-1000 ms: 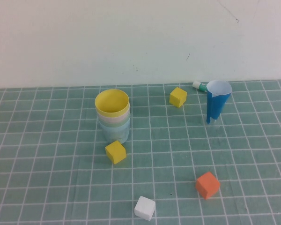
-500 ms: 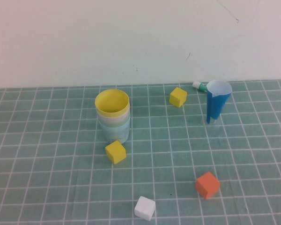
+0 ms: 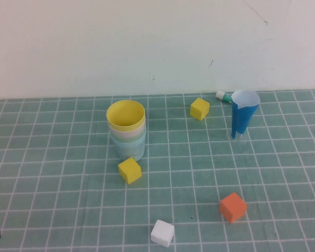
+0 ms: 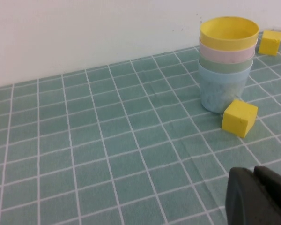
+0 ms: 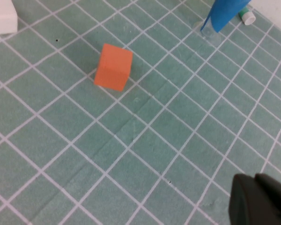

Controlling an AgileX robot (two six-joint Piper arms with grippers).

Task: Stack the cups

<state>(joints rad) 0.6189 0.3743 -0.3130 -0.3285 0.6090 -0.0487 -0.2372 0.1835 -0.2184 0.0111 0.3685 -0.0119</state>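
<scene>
All four cups [image 3: 126, 129] sit nested near the table's back, yellow on top, and the left gripper [image 4: 258, 196] and right gripper [image 5: 260, 199], both pinched shut and empty, have backed away, so stacking looks done.

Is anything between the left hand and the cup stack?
Partly. A yellow cube sits on the mat right against the stack's near side, facing the shut left hand. The mat between is otherwise bare. The shut right hand is over by the orange cube.
</scene>
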